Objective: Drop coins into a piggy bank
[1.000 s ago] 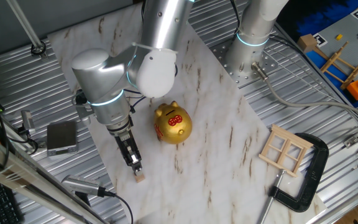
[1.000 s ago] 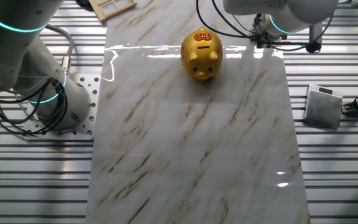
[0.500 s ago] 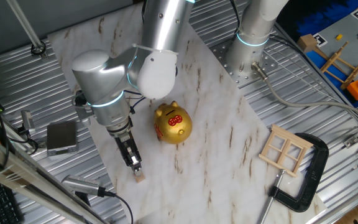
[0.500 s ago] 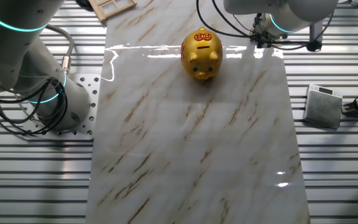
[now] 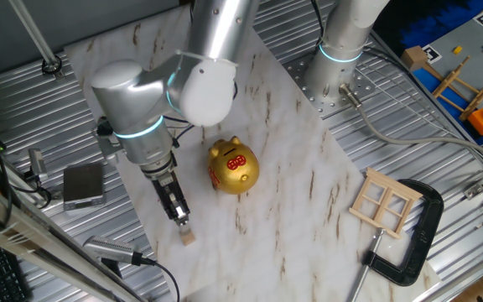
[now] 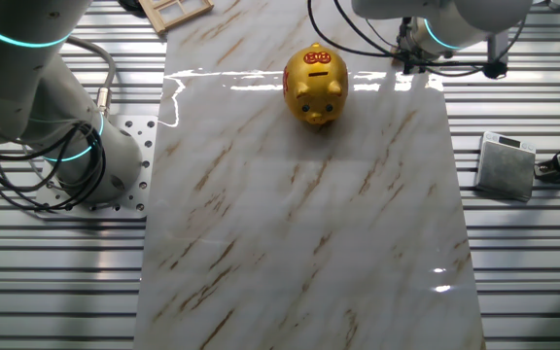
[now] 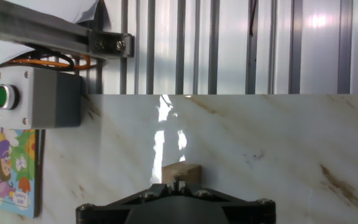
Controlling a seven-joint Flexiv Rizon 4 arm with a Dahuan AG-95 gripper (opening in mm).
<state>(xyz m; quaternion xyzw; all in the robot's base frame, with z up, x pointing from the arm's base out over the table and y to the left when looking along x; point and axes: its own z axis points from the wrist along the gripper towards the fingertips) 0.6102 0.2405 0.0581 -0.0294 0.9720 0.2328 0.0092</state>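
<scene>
We see the wooden token (image 5: 189,237) lying on the desk (image 5: 292,184) just below the tool (image 5: 182,223), whose fingers look narrow, perhaps touching it; the arm has risen slightly.

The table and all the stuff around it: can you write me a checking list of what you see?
Surface: white marble-patterned board on a ribbed metal table.
Job's things: shiny gold pig-shaped bank standing upright; tiny tan wooden token lying on the board, apart from the pig.
Clutter: small wooden window frame, black C-clamp, grey box.
Grippers: the gripper points down just above the token; whether it grips cannot be told.
Cables: grey cable across the metal; black cables by the arm base.
Surroundings: grey button box with green button, colourful picture book.
</scene>
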